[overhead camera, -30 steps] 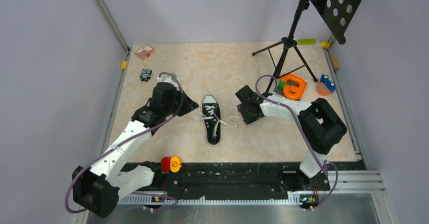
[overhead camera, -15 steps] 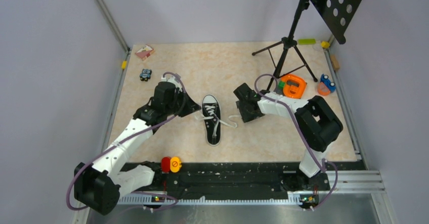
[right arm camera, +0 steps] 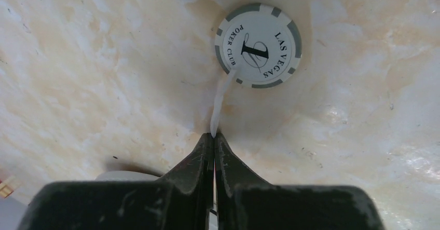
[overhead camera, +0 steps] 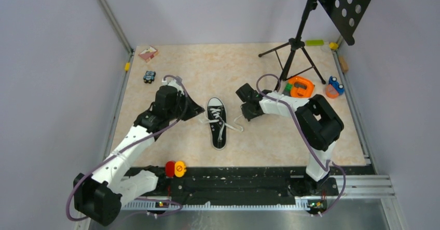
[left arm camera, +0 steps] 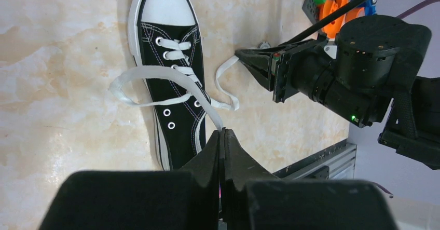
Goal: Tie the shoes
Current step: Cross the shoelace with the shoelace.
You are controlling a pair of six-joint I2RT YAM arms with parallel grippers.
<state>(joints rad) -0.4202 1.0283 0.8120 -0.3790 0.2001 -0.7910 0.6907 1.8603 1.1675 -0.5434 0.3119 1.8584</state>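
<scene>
– On the beige marbled table [overhead camera: 259, 141], what do you count?

– 1 black low-top sneaker [overhead camera: 217, 123] lies mid-table between the 2 arms, white toe cap toward the far wall and heel toward the bases. It has 2 long white lace strands. Off to the sides are 1 music stand [overhead camera: 296, 44] on a tripod and 1 orange plastic toy [overhead camera: 300, 89]. There are 2 buttons on the near rail, 1 red [overhead camera: 170, 168] and 1 yellow [overhead camera: 180, 168].

– Does either wrist camera add anything?

– The right wrist view alone shows 1 grey-and-white poker chip [right arm camera: 258, 45] lettered "LAS VEGAS POKER CLUB". The tip of a lace rests on its edge. The left wrist view alone shows the looped lace strand [left arm camera: 155, 73] sweeping out past the sneaker's side and back across the eyelets.

– And the grippers?

– The left gripper [left arm camera: 222, 132] is pinched fully closed on that looped lace strand, well above the table beside the sneaker's front half. The right gripper [right arm camera: 214, 137] is also fully closed, clamping the other lace strand [right arm camera: 220, 103] just short of its tip.

– How are the arms posed?

– The left arm stretches forward from its base, with its wrist turned in toward the sneaker. The right arm has its elbow folded back. Its forearm points across toward the sneaker, and its fingers are low over the table just beside the shoe.
</scene>
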